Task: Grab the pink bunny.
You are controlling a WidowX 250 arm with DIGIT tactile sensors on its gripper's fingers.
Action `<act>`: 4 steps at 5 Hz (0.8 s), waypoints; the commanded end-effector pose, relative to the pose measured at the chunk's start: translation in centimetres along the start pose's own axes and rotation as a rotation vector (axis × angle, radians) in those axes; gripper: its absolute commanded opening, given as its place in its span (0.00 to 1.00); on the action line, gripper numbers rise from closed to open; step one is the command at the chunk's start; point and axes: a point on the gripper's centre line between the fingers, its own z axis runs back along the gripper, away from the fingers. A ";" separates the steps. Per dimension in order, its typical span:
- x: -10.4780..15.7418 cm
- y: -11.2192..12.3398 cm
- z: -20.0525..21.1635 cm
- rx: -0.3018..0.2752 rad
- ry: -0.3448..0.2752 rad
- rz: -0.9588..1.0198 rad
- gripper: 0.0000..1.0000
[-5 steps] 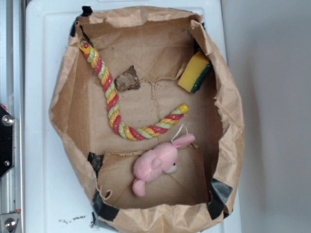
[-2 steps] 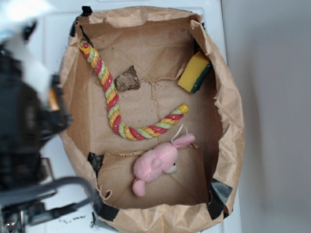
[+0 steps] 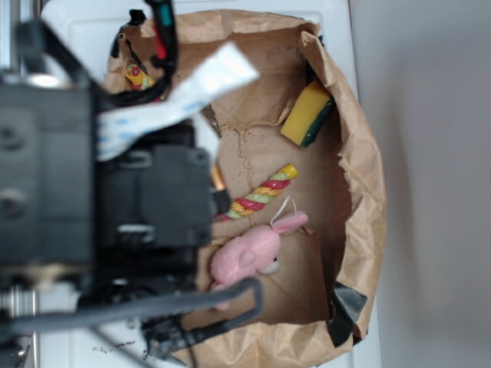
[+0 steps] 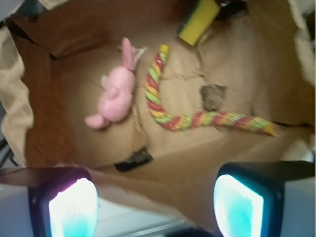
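The pink bunny (image 3: 249, 257) lies on its side in the near right part of the brown paper bag (image 3: 360, 169), ears pointing right. In the wrist view the pink bunny (image 4: 117, 94) is up and left of centre, well ahead of my gripper (image 4: 155, 205). The gripper is open, its two glowing fingertips (image 4: 73, 207) far apart with only the bag's near wall between them. It hangs over the bag's edge, apart from the bunny. My black arm (image 3: 153, 199) covers the bag's left half in the exterior view.
A red-yellow-green twisted rope (image 4: 197, 118) curves beside the bunny; only the rope's right end (image 3: 261, 192) and far left tip show from outside. A yellow-green sponge (image 3: 307, 113) leans in the far right corner. A small brown lump (image 4: 213, 96) sits past the rope. Bag walls (image 4: 15, 98) rise all round.
The arm came in from the left and moved right over the bag, now hiding the rope's middle and the brown lump. The bunny, rope and sponge have not moved.
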 end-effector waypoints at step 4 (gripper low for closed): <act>3.1 -0.5 -3.3 -0.043 -0.041 0.212 1.00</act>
